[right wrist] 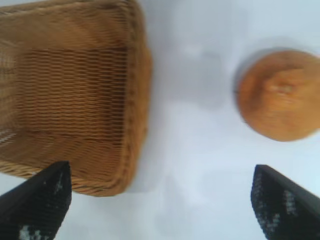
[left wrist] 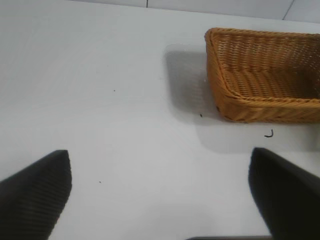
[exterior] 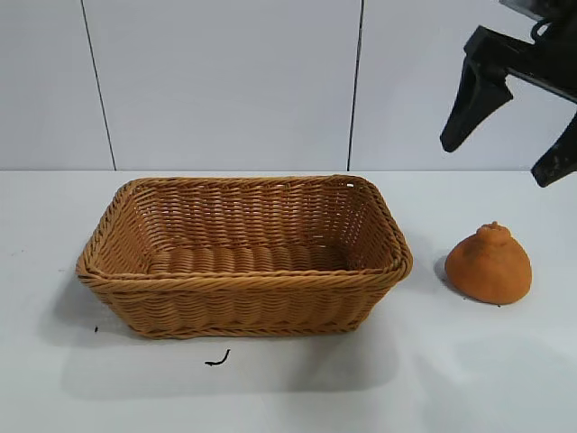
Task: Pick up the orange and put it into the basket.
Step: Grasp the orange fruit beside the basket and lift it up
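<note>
The orange (exterior: 489,263), a dull-orange rounded cone with a small knob on top, rests on the white table just right of the basket (exterior: 243,280); it also shows in the right wrist view (right wrist: 280,95). The woven golden-brown basket stands empty at the middle. My right gripper (exterior: 500,162) hangs open high above the orange, nothing between its fingers (right wrist: 285,200). In the right wrist view the basket (right wrist: 75,90) lies beside the orange. My left gripper (left wrist: 160,160) is open over bare table, away from the basket (left wrist: 265,75), and is out of the exterior view.
A small dark curled scrap (exterior: 217,359) lies on the table in front of the basket. A panelled white wall (exterior: 225,81) stands behind the table. Open tabletop stretches to the left and in front of the basket.
</note>
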